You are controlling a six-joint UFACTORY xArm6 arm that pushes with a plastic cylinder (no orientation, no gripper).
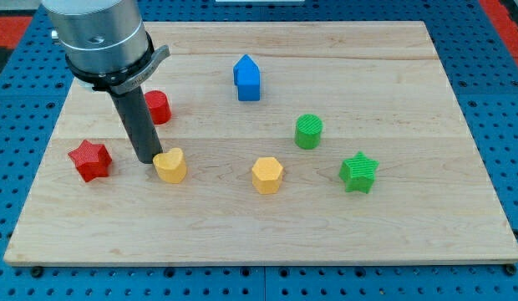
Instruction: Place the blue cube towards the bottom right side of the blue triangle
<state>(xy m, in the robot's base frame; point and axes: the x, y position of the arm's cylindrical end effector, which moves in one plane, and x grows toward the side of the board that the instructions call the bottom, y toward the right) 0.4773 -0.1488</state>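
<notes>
Two blue blocks show. They are a cube right in front of a triangle and stand in the upper middle of the wooden board (409,234). My tip (147,160) rests at the view's left, far down-left of the blue blocks. It is right against the left side of a yellow heart-like block (170,166). The rod and its grey mount hide part of a red cylinder (159,107) behind it.
A red star (90,160) lies to the left of my tip. A yellow hexagon (266,175) sits at the lower middle. A green cylinder (308,131) and a green star (358,171) are at the right. Blue pegboard surrounds the board.
</notes>
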